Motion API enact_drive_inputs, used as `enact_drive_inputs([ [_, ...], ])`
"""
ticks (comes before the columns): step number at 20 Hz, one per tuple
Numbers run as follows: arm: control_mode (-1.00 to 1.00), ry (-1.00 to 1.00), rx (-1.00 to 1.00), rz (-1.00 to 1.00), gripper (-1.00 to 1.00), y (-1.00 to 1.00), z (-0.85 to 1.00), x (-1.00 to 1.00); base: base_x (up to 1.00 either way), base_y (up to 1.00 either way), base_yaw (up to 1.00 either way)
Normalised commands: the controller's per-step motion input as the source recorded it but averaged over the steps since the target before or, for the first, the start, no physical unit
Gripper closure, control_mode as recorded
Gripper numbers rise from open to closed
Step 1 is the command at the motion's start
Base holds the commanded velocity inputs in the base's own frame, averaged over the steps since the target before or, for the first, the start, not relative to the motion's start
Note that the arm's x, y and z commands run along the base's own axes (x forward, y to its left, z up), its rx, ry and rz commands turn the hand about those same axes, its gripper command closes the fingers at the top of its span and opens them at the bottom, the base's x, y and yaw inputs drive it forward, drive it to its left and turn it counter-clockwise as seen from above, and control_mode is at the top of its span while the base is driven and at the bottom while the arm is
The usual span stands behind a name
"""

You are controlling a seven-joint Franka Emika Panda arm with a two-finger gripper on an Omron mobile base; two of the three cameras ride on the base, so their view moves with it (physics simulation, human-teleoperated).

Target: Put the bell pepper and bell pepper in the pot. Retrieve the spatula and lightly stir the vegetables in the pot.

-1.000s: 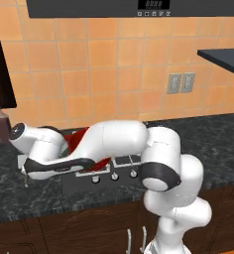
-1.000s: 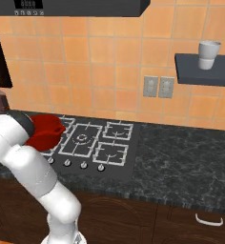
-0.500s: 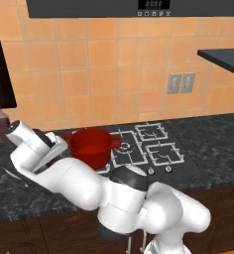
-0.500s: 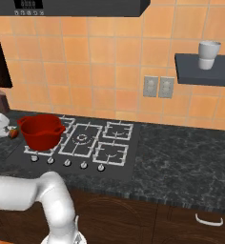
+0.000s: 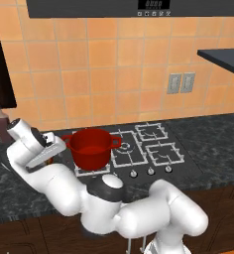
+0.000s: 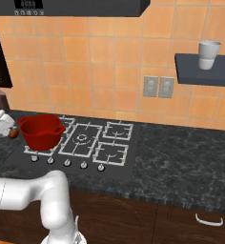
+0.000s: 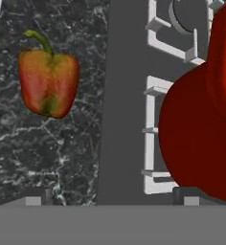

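The end effector, fingers spread wide and empty, hovers beside the pot; the bell pepper lies on the desk, off to one side. A straight descent risks missing it, or clipping the pot

Red-orange bell pepper on dark counter beside glossy red pot

Two cameras sit behind the arm, one left, one right. Both look forward and down at the same red pot on the stove. The hand camera looks very close down at the tabletop, beside the pot.
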Motion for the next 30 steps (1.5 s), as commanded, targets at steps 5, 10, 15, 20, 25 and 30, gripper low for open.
enact_drive_inputs([
  [5, -1.0, 0.0, 0.01, -0.08, -1.0, 0.06, -0.46, 0.26, 0.0, 0.0, 0.0],
  [10, -1.0, -0.03, 0.03, -0.07, -1.0, 0.09, -0.3, 0.25, 0.0, 0.0, 0.0],
  [15, -1.0, -0.04, 0.01, -0.07, -1.0, 0.12, -0.27, 0.27, 0.0, 0.0, 0.0],
  [20, -1.0, -0.06, 0.04, -0.03, -1.0, 0.21, -0.19, 0.31, 0.0, 0.0, 0.0],
  [25, -1.0, -0.05, 0.05, 0.0, -1.0, 0.17, -0.26, 0.28, 0.0, 0.0, 0.0],
  [30, -1.0, -0.05, 0.01, -0.02, 1.0, 0.01, -0.21, 0.03, 0.0, 0.0, 0.0],
])
